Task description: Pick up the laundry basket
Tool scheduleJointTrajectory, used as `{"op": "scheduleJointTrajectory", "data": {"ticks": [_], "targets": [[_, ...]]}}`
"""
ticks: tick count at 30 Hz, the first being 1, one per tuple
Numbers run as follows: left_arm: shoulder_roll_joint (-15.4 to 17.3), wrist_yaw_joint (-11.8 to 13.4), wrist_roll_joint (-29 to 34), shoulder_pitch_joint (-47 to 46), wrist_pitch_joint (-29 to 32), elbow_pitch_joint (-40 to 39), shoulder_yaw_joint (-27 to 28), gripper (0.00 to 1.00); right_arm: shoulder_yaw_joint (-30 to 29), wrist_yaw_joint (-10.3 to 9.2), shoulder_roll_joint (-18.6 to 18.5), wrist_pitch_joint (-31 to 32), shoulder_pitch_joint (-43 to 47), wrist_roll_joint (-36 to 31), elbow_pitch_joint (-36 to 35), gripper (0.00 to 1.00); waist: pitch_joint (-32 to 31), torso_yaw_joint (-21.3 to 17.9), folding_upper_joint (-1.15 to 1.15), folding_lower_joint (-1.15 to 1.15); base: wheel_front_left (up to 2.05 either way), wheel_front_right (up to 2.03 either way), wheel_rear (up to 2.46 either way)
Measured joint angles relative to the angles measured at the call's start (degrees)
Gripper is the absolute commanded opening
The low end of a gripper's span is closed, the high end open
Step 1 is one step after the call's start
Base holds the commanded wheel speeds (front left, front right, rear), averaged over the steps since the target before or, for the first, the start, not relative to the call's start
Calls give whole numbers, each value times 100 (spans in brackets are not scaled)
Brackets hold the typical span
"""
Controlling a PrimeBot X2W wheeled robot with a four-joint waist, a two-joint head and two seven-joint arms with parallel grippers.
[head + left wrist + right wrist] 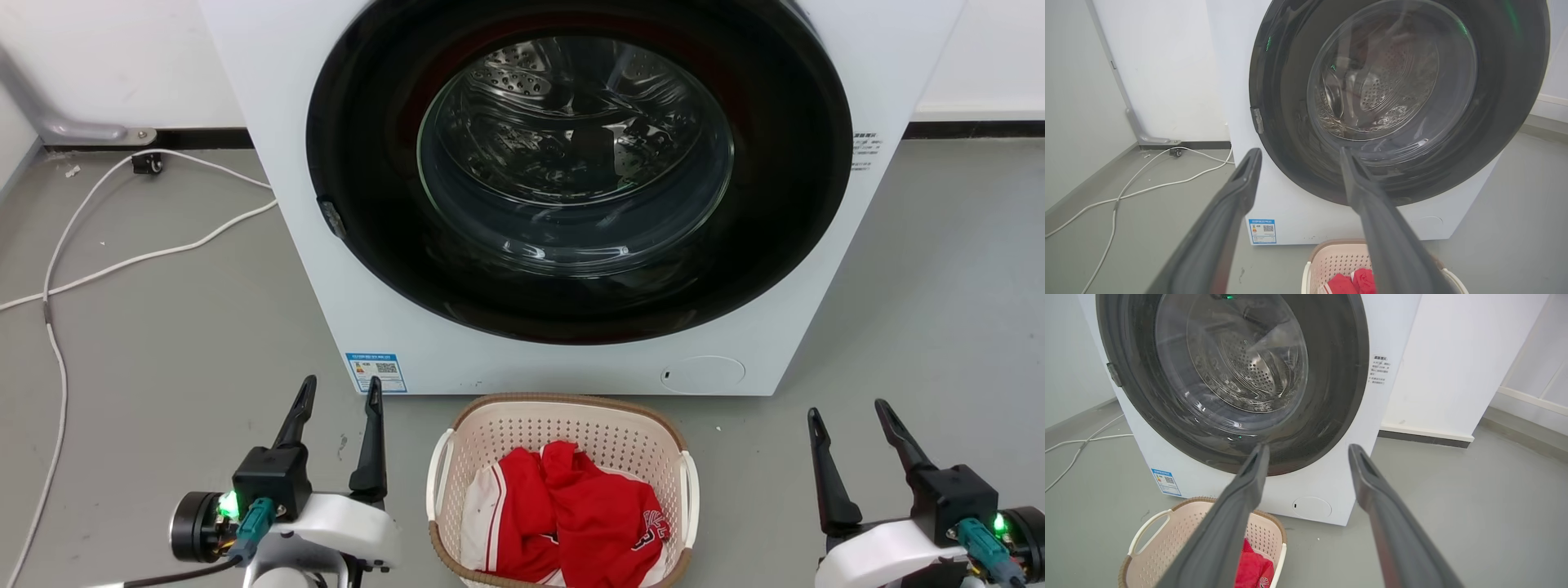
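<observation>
The laundry basket (571, 429) stands on the grey floor just in front of the washing machine, cream with perforated walls, a brown rim and white side handles; red and white clothes (571, 510) lie inside. It also appears low in the left wrist view as the basket (1331, 259) and in the right wrist view as the basket (1180, 526). My left gripper (340, 390) hovers open to the basket's left, nothing between its fingers. To the basket's right, my right gripper (849, 411) is open and empty as well. Both stand clear of the handles.
A white front-loading washing machine (571, 343) with a round dark glass door, shut, rises directly behind the basket. White cables (57, 278) trail over the floor at the left. Bare grey floor (939, 310) lies on the right, with a white wall and skirting behind.
</observation>
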Motion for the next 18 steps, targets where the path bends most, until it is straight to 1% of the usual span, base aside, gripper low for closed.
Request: {"op": "scheduleJointTrajectory", "data": {"ticks": [3,7,12,18], "targets": [[-4,-1,-24,-121,0,208,-34,100,-13,0,-2,90,-34,74,177,100,55,-1,0,0,0,0,0],[12,-79,-71,-391,5,597,-77,100,11,0,-3,253,-199,163,558,100,213,-11,0,0,0,0,0],[59,-162,-131,-864,179,1120,-105,100,96,0,-3,376,-600,282,1089,100,509,-27,0,0,0,0,0],[168,-271,-291,-1466,322,1883,-89,100,221,1,-2,364,-1217,404,1855,100,987,-67,0,0,0,0,0]]}}
